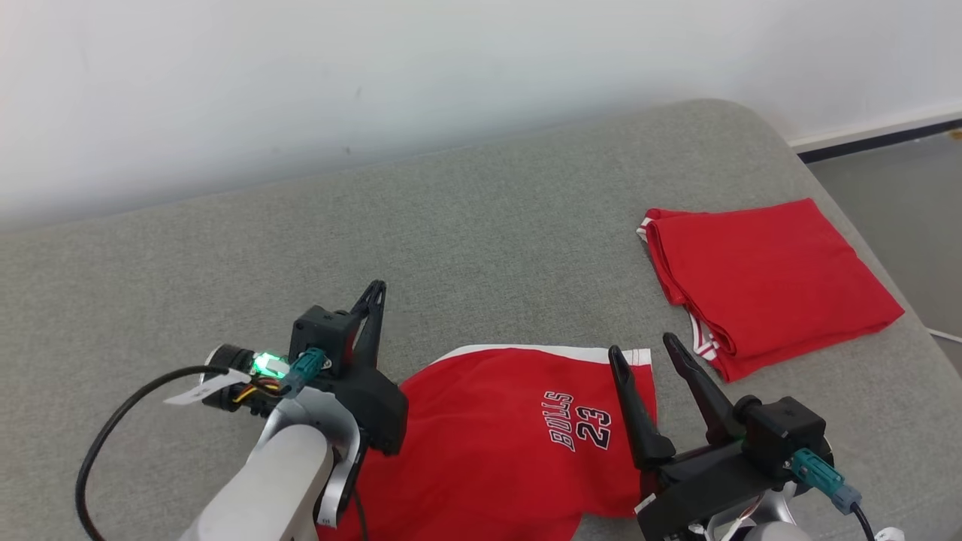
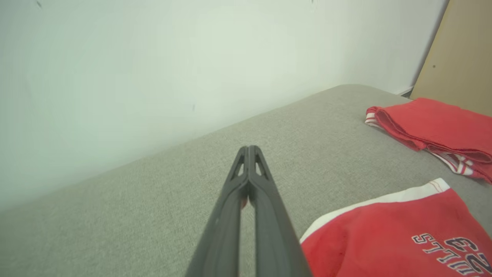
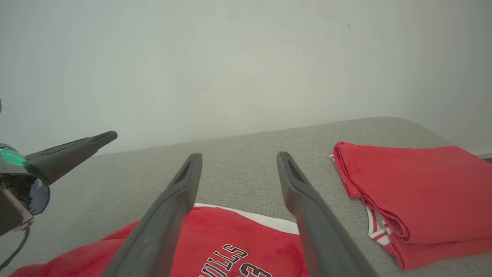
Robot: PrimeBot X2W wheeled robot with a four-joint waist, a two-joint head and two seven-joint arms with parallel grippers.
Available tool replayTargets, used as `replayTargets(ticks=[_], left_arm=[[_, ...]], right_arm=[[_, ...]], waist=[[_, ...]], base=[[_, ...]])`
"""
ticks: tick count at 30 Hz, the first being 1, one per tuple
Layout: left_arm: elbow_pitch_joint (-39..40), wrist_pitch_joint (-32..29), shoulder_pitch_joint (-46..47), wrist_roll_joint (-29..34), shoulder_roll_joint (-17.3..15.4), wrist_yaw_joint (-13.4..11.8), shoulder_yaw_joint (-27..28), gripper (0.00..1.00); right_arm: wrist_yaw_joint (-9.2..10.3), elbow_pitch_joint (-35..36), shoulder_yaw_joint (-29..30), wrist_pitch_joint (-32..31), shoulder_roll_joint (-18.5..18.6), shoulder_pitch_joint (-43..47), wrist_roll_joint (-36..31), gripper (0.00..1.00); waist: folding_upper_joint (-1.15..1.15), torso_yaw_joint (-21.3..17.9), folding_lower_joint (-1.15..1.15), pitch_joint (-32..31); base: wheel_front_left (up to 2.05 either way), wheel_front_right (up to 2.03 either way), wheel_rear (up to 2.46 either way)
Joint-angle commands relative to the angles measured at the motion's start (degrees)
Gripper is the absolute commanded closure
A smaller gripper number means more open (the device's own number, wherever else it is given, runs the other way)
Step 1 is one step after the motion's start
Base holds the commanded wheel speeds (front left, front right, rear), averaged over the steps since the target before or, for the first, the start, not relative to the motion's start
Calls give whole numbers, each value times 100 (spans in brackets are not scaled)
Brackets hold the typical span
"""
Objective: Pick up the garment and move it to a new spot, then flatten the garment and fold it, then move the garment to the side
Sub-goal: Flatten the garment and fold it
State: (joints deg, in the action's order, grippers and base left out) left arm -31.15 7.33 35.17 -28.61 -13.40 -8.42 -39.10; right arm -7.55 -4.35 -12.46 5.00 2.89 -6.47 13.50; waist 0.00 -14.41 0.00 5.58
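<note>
Head view: the red basketball garment with white trim and a black "BULLS 23" print (image 1: 511, 436) lies spread on the grey fabric cushion (image 1: 451, 225), between my hands. My left gripper (image 1: 373, 294) is at its 10 o'clock edge, fingers pressed together, gripping nothing I can see. My right gripper (image 1: 643, 347) is over its 3 o'clock edge, fingers well apart and empty. A folded red cloth (image 1: 766, 285) lies apart at 2 o'clock.

Left wrist view: the garment is at 4 o'clock of my closed fingers.

Right wrist view: it lies at 6 o'clock under my parted fingers. I cannot tell whether they touch it.
</note>
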Motion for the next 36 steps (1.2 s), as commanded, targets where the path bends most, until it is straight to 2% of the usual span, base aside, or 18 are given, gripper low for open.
replayTargets(ticks=[1,4,5,7,8,12,17,18,19,20,23,29,36], left_arm=[[4,100,-23,26,-30,-45,-6,100],[-247,-517,-231,-178,8,43,-122,100],[-298,-700,-242,-234,33,88,-144,94],[-423,-1005,-306,-359,69,215,-219,22],[-458,-1096,-349,-458,106,287,-217,0],[-589,-1459,-441,-746,185,519,-216,0],[-767,-1816,-293,-855,183,497,-245,0],[-821,-1909,-262,-872,183,495,-253,36],[-853,-1992,-227,-863,177,513,-262,56],[-885,-2081,-209,-881,186,536,-279,100],[-958,-2320,-179,-931,189,589,-320,100],[-749,-1805,38,-687,66,451,-280,100],[-197,25,373,134,-120,-67,-273,100]], right_arm=[[14,28,2,-21,-1,66,-48,0],[14,40,-33,-39,-1,77,-38,0],[14,47,-49,-51,-2,79,-33,0],[14,56,-62,-67,-1,78,-19,0],[14,67,-65,-69,0,75,-14,0],[14,89,-102,-73,-1,33,-21,0],[14,87,-105,-64,-1,-28,-8,0],[14,90,-100,-58,-1,-37,-2,0],[14,94,-105,-53,-1,-44,2,0],[14,91,-92,-42,-1,-43,3,0],[14,71,-69,-15,-1,-48,20,0],[14,46,-32,23,-1,-55,43,0],[14,7,-29,57,-1,-66,46,0]], waist=[[0,73,0,-54],[0,145,0,-99],[0,160,0,-101],[0,179,0,-93],[0,186,0,-82],[0,168,0,-11],[0,46,0,99],[0,17,0,125],[0,-16,0,151],[0,-41,0,172],[0,-111,0,226],[0,-132,0,259],[0,47,0,190]], base=[[0,0,0],[0,0,0],[0,0,0],[0,0,0],[0,0,0],[0,0,0],[0,0,0],[0,0,0],[0,0,0],[0,0,0],[0,0,0],[0,0,0],[0,0,0]])
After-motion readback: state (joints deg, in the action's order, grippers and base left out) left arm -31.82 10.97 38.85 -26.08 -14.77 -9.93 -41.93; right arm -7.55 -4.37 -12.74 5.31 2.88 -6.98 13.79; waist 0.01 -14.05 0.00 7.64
